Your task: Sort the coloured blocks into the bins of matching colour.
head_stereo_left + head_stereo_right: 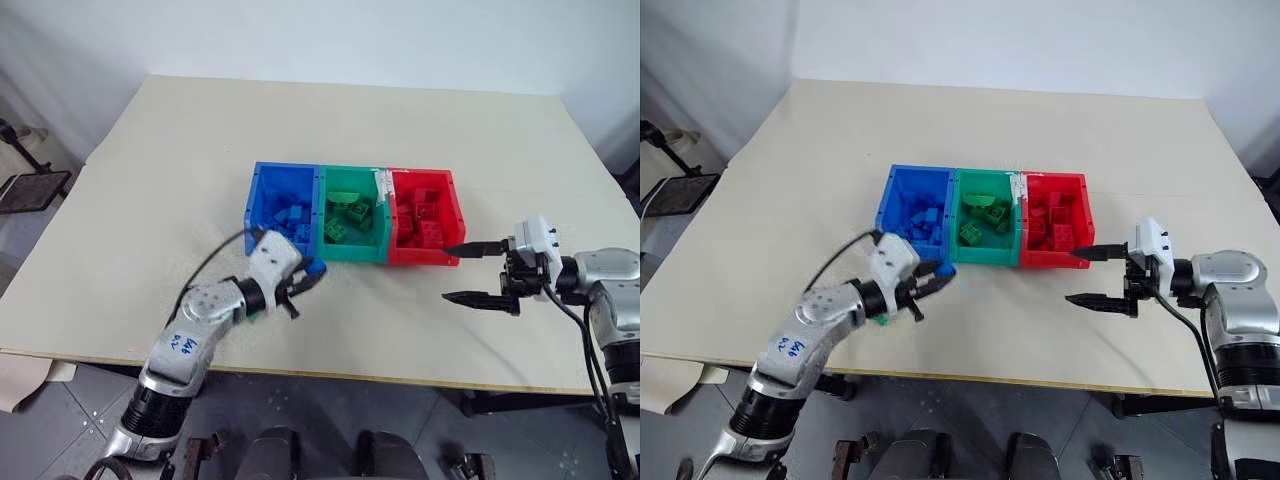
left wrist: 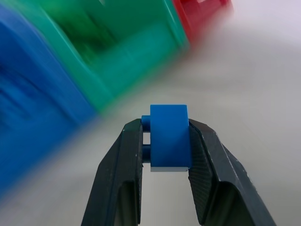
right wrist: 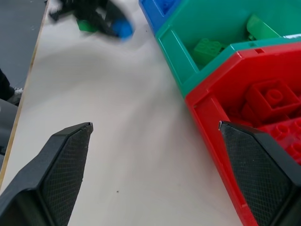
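I have a blue block [image 2: 169, 136] clamped between the jaws of the left gripper [image 1: 300, 285], its studs facing one finger [image 2: 123, 174] and its flat side against the other, so the grip looks square and secure. Taking the blue bin [image 1: 255, 205] as my landmark, the block hangs just in front of that bin's near wall, close to the corner it shares with the green bin [image 1: 352, 250], clear of the table [image 1: 150, 190]. I judge this is the carry step: the block needs to go up and over that near wall before I let go, since the wall stands between it and the blue bricks already inside. A small green block [image 1: 880, 320] lies on the table right beside the left wrist, farther from the blue bin. The right gripper [image 1: 470, 272] waits with jaws wide and empty, on the far side of the red bin [image 1: 455, 215] from the blue bin, out of the way.
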Robot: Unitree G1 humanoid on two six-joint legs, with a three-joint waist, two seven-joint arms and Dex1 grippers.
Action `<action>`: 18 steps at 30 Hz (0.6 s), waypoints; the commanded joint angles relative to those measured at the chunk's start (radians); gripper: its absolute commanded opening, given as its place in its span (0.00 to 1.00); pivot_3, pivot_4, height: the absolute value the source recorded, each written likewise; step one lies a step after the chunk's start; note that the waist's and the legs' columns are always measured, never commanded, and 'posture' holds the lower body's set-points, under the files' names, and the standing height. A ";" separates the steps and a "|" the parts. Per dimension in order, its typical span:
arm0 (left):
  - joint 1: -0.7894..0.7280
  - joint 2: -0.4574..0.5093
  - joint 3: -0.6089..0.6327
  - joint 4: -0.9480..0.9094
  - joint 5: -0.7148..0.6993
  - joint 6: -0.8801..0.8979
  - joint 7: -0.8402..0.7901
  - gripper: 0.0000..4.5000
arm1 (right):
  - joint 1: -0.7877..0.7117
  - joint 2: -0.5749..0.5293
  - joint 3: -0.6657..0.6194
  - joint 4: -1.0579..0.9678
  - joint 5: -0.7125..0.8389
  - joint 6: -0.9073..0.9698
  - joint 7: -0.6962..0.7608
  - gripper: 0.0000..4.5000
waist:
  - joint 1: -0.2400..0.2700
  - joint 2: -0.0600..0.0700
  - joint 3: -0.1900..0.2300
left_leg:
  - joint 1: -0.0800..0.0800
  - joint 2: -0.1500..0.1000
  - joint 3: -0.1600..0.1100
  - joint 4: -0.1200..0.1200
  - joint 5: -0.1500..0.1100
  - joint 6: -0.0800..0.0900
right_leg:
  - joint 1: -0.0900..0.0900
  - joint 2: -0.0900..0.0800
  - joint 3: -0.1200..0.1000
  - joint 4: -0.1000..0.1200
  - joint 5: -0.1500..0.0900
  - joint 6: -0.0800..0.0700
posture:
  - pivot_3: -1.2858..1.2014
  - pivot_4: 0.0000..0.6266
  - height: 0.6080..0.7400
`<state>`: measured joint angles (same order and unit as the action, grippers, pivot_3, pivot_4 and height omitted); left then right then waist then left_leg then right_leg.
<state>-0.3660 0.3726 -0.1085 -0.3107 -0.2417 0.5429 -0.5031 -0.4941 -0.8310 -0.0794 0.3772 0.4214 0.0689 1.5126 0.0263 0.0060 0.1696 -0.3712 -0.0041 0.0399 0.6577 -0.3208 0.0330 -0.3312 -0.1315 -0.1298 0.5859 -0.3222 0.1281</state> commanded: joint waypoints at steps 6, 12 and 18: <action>-0.173 -0.027 0.132 0.127 0.094 -0.074 0.195 0.21 | 0.006 -0.016 -0.037 -0.035 0.008 0.004 -0.008 1.00 | 0.001 0.000 0.000 | 0.000 0.000 0.000 0.001 0.000 0.000 | 0.000 0.001 -0.003 0.001 0.000 0.000 | 0.52 0.24 1.00; -0.224 -0.050 0.117 0.237 0.122 -0.138 0.198 0.50 | -0.016 -0.008 -0.025 -0.022 0.003 0.007 -0.006 1.00 | 0.000 0.000 0.000 | 0.001 0.000 0.000 0.001 0.000 0.000 | 0.001 0.001 -0.005 0.001 0.000 0.000 | 0.52 0.24 1.00; -0.188 -0.014 0.120 0.178 0.106 -0.129 0.139 0.93 | -0.043 -0.001 -0.017 0.002 -0.004 0.001 0.000 1.00 | 0.000 0.000 0.000 | 0.000 0.000 0.000 0.001 0.000 0.000 | 0.001 0.001 -0.005 0.001 0.000 0.001 | 0.52 0.24 1.00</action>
<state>-0.5644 0.3375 0.0044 -0.0685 -0.1250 0.4331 -0.3354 -0.5273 -0.8290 -0.0858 0.3788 0.4110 0.0754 1.5052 0.0261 0.0056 0.1698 -0.3707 -0.0042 0.0399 0.6588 -0.3211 0.0334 -0.3305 -0.1305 -0.1347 0.5870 -0.3220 0.1286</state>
